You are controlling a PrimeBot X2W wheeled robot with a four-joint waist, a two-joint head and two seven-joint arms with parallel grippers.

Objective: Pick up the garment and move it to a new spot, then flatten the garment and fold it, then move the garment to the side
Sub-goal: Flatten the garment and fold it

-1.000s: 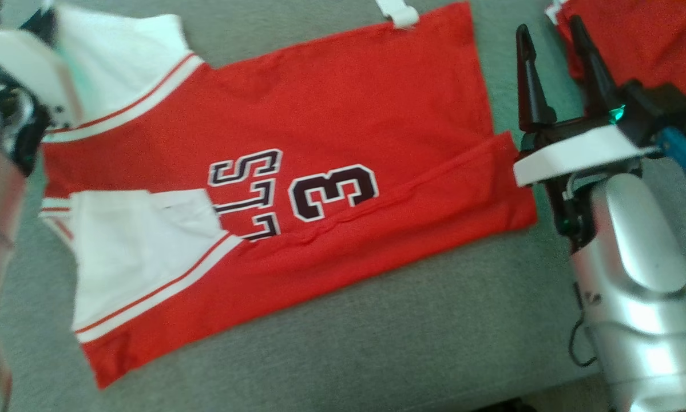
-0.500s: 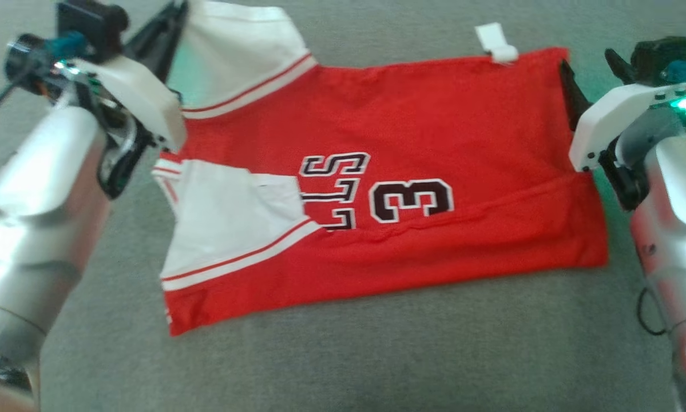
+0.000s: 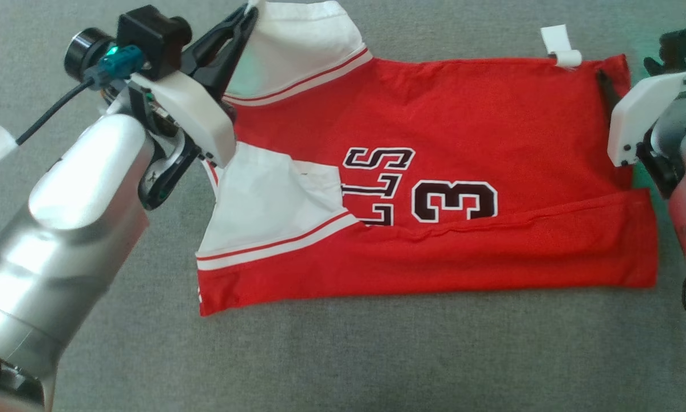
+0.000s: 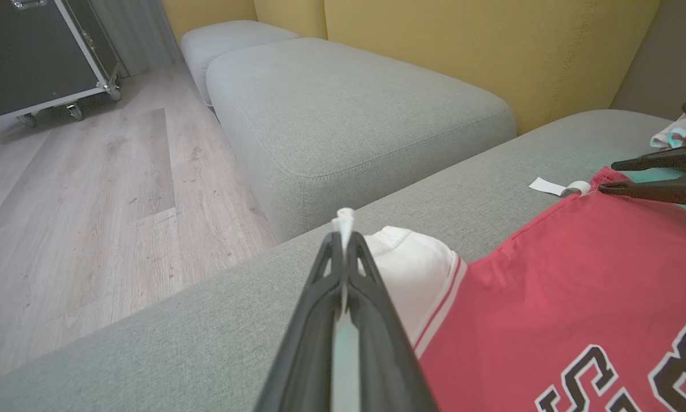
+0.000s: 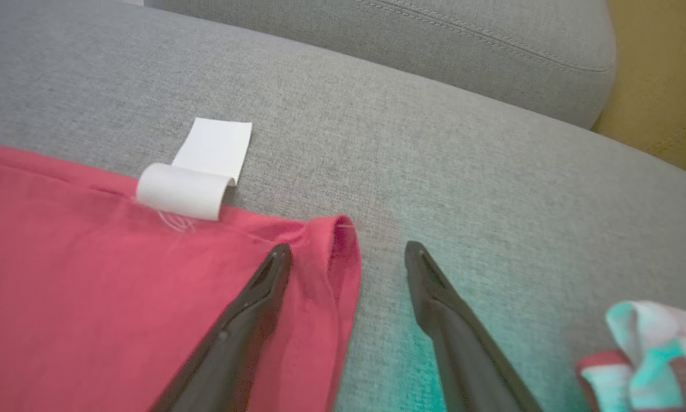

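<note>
Firmly, the left gripper (image 4: 343,232) pinches the garment's (image 3: 463,114) white sleeve edge, jaws together on the cloth; the right gripper (image 5: 348,252) straddles the red hem corner, jaws apart.

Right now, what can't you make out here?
- Head view: the shirt's lettering is partly covered by the folded near sleeve.
- Left wrist view: the left tool, shut, hides how much of the far sleeve it pinches.
- Right wrist view: another cloth at the lower right is cut by the edge and tinted green; kind unclear.
- Right wrist view: the white label curls; any print cannot be seen.
</note>
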